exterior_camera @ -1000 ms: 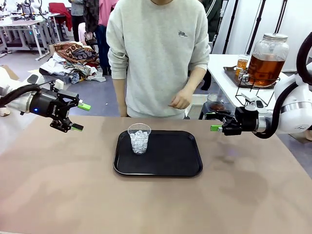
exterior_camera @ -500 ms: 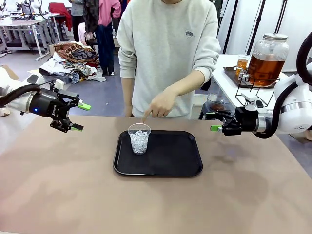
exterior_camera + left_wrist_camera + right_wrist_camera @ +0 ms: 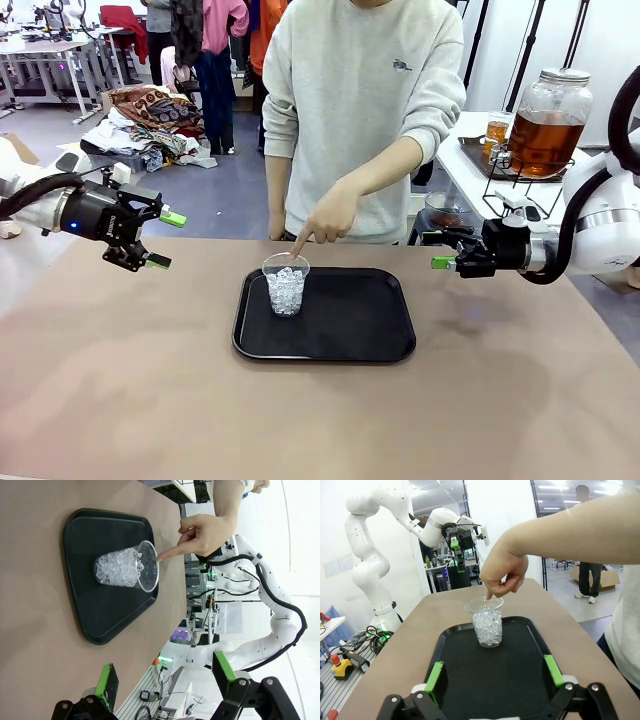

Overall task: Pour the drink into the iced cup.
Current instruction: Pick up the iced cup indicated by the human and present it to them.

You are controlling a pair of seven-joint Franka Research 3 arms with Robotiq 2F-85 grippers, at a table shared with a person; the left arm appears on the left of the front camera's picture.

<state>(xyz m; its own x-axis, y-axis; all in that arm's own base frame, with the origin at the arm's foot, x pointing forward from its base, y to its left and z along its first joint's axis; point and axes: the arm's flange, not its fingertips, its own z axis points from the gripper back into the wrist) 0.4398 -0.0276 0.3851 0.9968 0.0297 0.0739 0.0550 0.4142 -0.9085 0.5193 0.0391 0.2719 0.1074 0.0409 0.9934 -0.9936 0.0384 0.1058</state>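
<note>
Amber drink (image 3: 545, 140) fills a rounded glass jar (image 3: 560, 100) on the side table (image 3: 445, 150), while our left gripper (image 3: 165, 240) and right gripper (image 3: 437, 250) gape open either side of the clear, ice-packed cup (image 3: 286, 284) on the black tray (image 3: 350, 330).

One iced cup (image 3: 286, 284), one tray (image 3: 345, 335), one drink jar (image 3: 548, 120), one pointing hand (image 3: 327, 215), two arms: left arm (image 3: 70, 213), right arm (image 3: 600, 228).

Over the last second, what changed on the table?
The person's hand came forward and down, its finger now pointing at the rim of the iced cup. Nothing was grasped or released. The cup, the black tray, the left tool and the right tool, both open, stayed put.
</note>
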